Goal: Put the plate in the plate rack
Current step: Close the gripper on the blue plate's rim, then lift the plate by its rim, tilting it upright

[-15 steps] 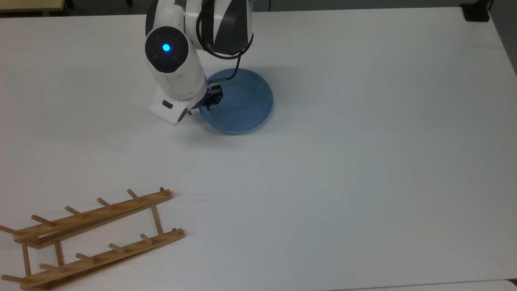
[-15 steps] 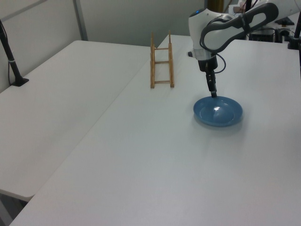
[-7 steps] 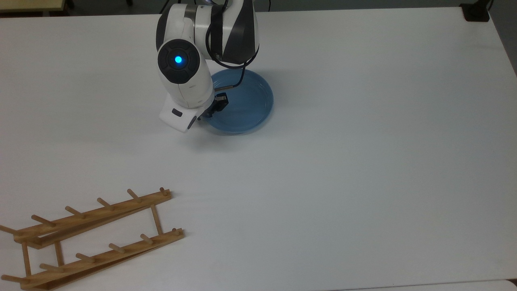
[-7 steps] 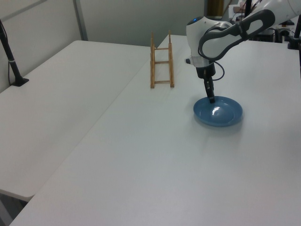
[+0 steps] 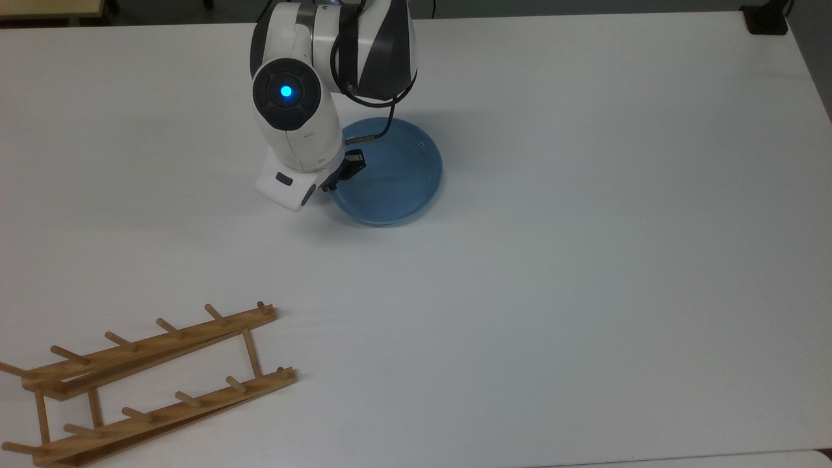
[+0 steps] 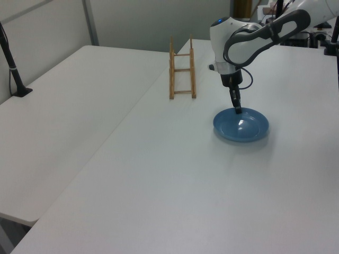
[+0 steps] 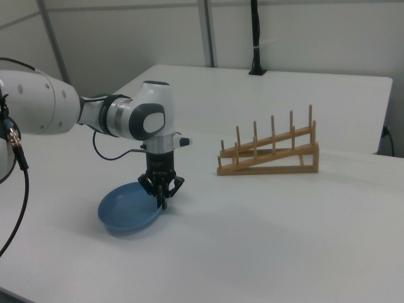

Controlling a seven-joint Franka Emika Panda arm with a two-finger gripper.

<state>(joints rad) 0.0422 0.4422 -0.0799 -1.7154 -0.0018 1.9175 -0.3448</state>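
Your round, shallow, light-blue plate (image 5: 396, 175) sits on the white bench (image 5: 585, 227), with one edge raised a little off the surface in the right view. The gripper (image 7: 162, 201) points straight down at the plate's rim, on the side nearer the rack; in the right view its jaws are drawn together on that rim, pinching it. In the top view you can see the same contact at the plate's left edge, half hidden under the white arm (image 5: 296, 130), whose round cap shows a lit blue dot.

Your light-brown wooden plate rack (image 5: 149, 383) stands well apart from the plate, at the top view's lower left corner of the bench. It has two long parallel rails joined by thin crossbars, each rail carrying a row of short upright pegs, and no plate stands between them.

You will find no brand mark, label or readable writing on the plate, the rack or the arm.
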